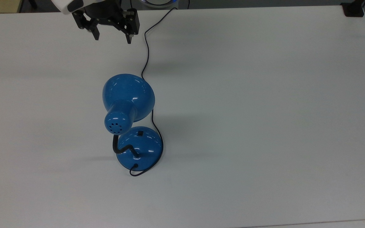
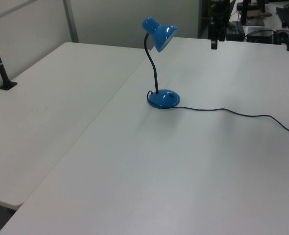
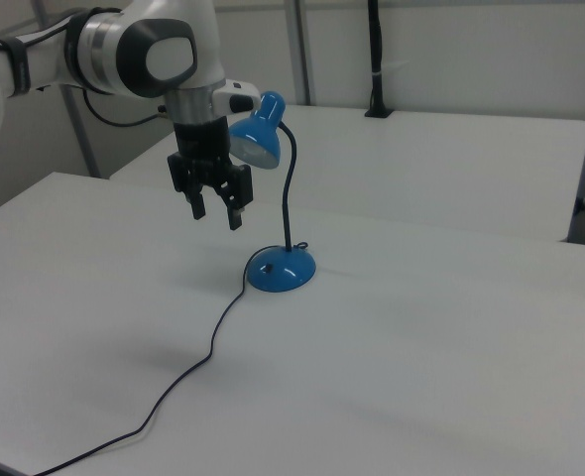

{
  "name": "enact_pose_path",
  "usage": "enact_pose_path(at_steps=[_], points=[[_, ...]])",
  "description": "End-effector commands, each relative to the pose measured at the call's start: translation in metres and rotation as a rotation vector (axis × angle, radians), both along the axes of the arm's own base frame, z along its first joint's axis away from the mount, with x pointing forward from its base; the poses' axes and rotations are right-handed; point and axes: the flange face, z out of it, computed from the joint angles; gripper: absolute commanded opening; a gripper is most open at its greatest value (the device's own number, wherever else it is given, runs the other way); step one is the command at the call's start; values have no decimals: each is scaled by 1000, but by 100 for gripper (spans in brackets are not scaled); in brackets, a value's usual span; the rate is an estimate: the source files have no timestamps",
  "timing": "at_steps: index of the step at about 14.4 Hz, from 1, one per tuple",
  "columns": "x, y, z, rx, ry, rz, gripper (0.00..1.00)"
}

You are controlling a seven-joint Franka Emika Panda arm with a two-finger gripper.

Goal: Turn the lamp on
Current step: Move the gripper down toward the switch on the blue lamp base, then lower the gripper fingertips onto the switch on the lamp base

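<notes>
Lamp (image 1: pixel 128 104) upright near middle of white table (image 1: pixel 265 110), shade leaning toward 12 o'clock in top view, domed base (image 1: pixel 139 147) below it, switch (image 1: pixel 140 133) on base's upper edge. Cord (image 1: pixel 145 53) runs from base past shade toward 12 o'clock.

Gripper (image 1: pixel 112 37) at 11 o'clock from lamp in top view — well apart, above table, fingers spread wide, holding nothing.

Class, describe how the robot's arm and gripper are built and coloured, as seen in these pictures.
The arm has glossy white rounded shells with dark grey joint caps and black bands between segments. A thin dark cable runs beside it. The gripper is matte black and angular, with two short straight fingers.
</notes>
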Motion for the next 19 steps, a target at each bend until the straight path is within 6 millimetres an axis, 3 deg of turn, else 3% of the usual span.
enact_pose_path(at_steps=[1,8,14,19], points=[[7,2,-9,23,-39,152,0],[13,24,-101,-13,-274,194,0],[48,47,-164,-15,-385,151,0],[80,58,-180,-7,-441,101,0]])
